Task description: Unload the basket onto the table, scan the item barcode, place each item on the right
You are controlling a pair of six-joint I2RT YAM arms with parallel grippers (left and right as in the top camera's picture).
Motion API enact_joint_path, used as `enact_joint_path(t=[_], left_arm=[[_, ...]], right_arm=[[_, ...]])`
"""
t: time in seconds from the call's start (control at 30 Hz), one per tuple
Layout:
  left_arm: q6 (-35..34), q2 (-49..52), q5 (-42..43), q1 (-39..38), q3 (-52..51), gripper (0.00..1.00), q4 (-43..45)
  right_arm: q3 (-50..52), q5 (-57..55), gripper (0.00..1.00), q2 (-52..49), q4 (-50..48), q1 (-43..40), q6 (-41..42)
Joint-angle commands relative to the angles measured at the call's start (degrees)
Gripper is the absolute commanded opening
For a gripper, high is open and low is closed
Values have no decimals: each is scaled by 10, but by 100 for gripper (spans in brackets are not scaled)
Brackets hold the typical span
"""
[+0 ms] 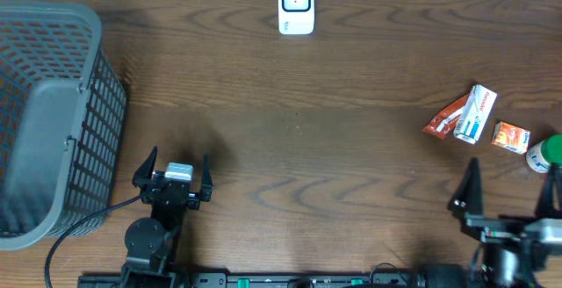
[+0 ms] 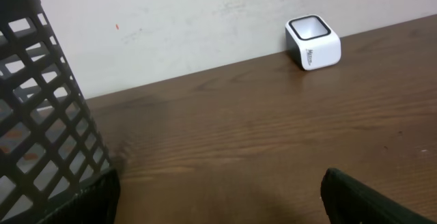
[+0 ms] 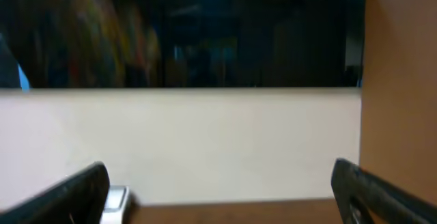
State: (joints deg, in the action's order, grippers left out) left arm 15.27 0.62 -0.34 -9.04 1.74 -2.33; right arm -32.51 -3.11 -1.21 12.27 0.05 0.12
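Wooden table (image 1: 334, 147): left end effector (image 1: 177, 162), right end effector (image 1: 514, 184) both released; basket (image 1: 98, 139) cropped.

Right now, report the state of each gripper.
Left gripper: open, holding nothing.
Right gripper: open, holding nothing.

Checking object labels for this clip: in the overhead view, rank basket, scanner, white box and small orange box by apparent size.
1. grey basket, largest by far
2. white scanner and white box: look about alike, not ranked
3. small orange box, smallest
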Motion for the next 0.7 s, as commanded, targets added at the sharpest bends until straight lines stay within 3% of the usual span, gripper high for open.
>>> enact_joint_path(t=[0.0, 0.43, 0.67], left_arm=[[6, -3, -7, 2, -6, 93, -6], [6, -3, -7, 2, -6, 93, -6], [6, -3, -7, 2, -6, 93, -6]], right_arm=[[55, 30, 99, 6, -45, -5, -8], [284, 6, 99, 10, -105, -5, 30], [322, -1, 99, 10, -112, -5, 34]])
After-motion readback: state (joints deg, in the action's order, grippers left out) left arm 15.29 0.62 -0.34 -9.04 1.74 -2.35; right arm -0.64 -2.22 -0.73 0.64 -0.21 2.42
